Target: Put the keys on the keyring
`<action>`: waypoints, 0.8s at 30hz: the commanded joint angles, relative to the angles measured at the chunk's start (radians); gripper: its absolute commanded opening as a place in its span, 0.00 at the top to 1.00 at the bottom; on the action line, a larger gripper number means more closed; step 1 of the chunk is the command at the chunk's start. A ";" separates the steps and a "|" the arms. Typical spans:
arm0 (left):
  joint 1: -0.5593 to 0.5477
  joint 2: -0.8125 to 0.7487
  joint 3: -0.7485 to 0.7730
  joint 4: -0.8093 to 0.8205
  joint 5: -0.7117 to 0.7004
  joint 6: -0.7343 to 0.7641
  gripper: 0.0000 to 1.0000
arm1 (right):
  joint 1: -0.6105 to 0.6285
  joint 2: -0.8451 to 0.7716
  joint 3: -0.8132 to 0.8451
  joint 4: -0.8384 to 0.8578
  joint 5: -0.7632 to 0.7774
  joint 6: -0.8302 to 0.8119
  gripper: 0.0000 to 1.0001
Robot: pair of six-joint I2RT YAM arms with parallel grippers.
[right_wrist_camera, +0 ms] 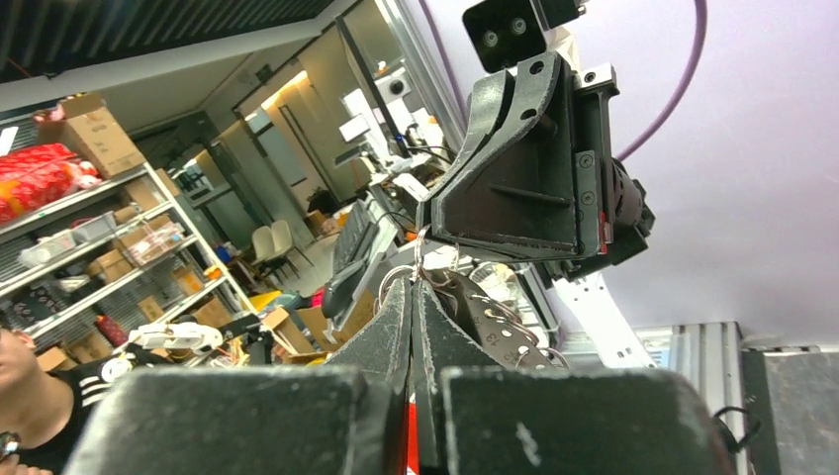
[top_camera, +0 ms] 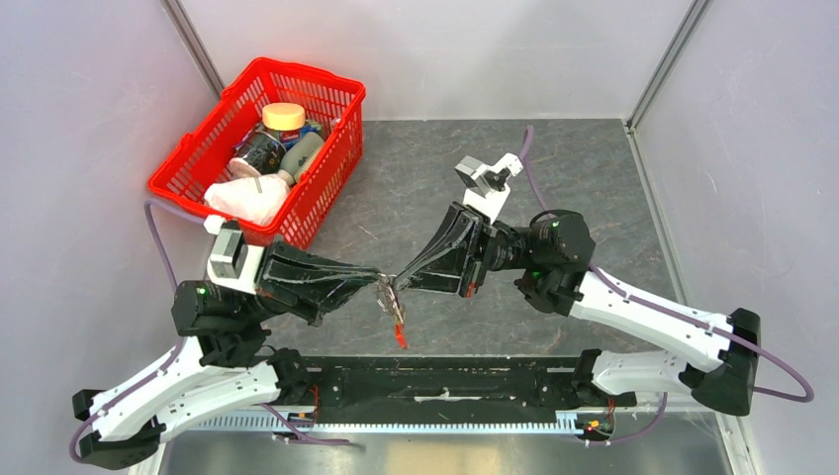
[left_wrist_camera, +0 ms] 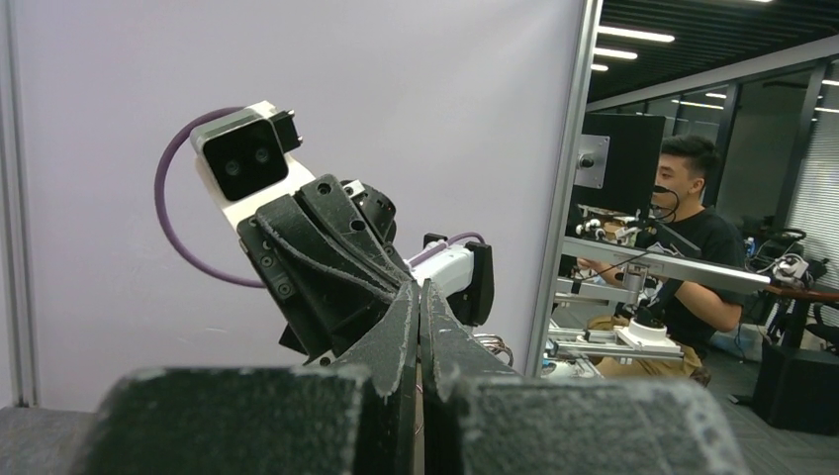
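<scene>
risk 1: the keyring (right_wrist_camera: pixel 420 259) could be twisted out of the pinch if the tips are pulled or rotated unevenly. The wire is thin and little contact area is offered.
risk 2: the keys (right_wrist_camera: pixel 492 330) could be dropped onto the table (top_camera: pixel 554 168) if either pinch is relaxed before threading is finished. Everything is held in the air.
risk 3: a tip collision is judged likely. The grippers are set nose to nose, nearly touching, so little margin is given for correction.
risk 4: the split in the wire cannot be made out in any view, so a missed threading could go unnoticed.
left gripper (top_camera: pixel 379 285): fingers are pressed together. What is pinched cannot be told.
right gripper (top_camera: pixel 398 285): fingers are pressed together. Ring wire is seen right at the tips and is judged to be pinched there.
keyring position: between both tips at their meeting point, off the table. The red strap (top_camera: pixel 400 334) hangs below it.
keys position: just beyond the right fingertips, beside the ring wire. Whether any is already threaded cannot be told.
red basket (top_camera: pixel 188 163): well apart at far left, not involved.
</scene>
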 commanded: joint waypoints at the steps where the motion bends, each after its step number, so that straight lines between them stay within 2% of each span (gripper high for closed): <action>1: 0.004 0.003 0.002 -0.021 -0.004 0.012 0.98 | 0.003 -0.083 0.052 -0.142 0.018 -0.119 1.00; 7: 0.004 -0.008 -0.008 -0.094 -0.015 0.034 0.98 | 0.003 -0.152 0.062 -0.375 0.095 -0.242 1.00; 12: 0.003 -0.032 0.016 -0.266 -0.063 0.084 0.97 | 0.003 -0.200 0.092 -0.566 0.160 -0.338 1.00; 16: 0.003 -0.070 -0.001 -0.362 -0.119 0.101 0.88 | 0.003 -0.224 0.111 -0.675 0.206 -0.398 1.00; 24: 0.002 -0.124 -0.027 -0.456 -0.183 0.109 0.67 | 0.003 -0.223 0.116 -0.778 0.270 -0.456 1.00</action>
